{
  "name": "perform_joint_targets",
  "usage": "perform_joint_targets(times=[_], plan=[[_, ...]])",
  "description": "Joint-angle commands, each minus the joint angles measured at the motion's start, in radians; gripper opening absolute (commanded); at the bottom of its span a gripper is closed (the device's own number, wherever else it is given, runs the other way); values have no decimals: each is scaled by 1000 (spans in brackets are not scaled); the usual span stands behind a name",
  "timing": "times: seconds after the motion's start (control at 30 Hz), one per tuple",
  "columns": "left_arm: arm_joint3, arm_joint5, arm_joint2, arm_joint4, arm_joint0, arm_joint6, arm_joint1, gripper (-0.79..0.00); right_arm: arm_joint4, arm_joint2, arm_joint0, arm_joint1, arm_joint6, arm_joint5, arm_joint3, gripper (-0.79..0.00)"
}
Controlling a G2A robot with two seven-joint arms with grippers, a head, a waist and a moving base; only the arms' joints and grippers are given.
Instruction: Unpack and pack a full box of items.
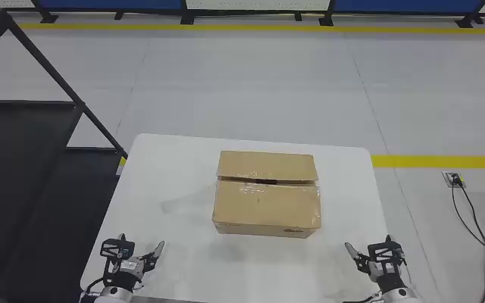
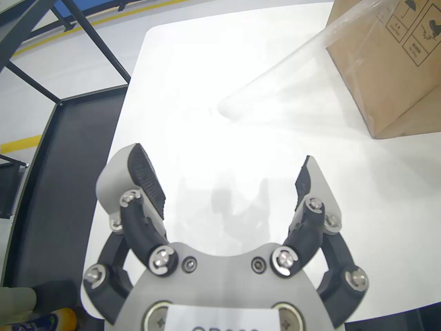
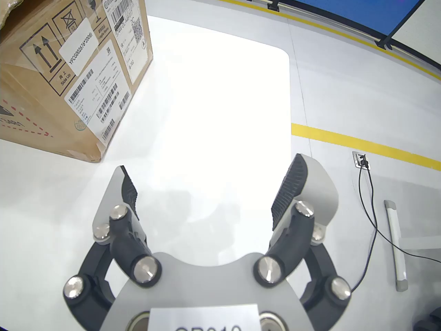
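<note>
— What's on the left?
— The left gripper (image 2: 222, 160) hangs low over the table's (image 1: 174, 167) near left corner, jaws spread wide and empty. A black rack (image 1: 38, 174) stands beside that edge.
— And the box?
— The box (image 1: 265, 204) sits mid-table with its flaps closed. A clear film strip (image 2: 275, 70) trails from its left side onto the table.
— And on the right?
— The right gripper (image 3: 211, 165) is at the near right corner, jaws wide and empty. A cable (image 1: 462, 204) lies on the floor beyond.

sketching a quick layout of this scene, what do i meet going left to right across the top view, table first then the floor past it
left gripper, open → cardboard box → right gripper, open → floor socket
</note>
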Motion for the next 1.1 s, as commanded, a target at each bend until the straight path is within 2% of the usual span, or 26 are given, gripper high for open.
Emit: perform_joint_targets(times=[0.0,0.63,0.83,0.97,1.07], plan=[[0,0,0,0,0,0,0,0,0,0,0,0,0,0,0,-1],[0,0,0,0,0,0,0,0,0,-6,5,0,2,-14,-11,0],[0,0,0,0,0,0,0,0,66,-41,65,1,119,-158,-116,0],[0,0,0,0,0,0,0,0,177,-56,118,2,238,-257,-189,0],[0,0,0,0,0,0,0,0,287,-79,186,1,360,-284,-212,0]])
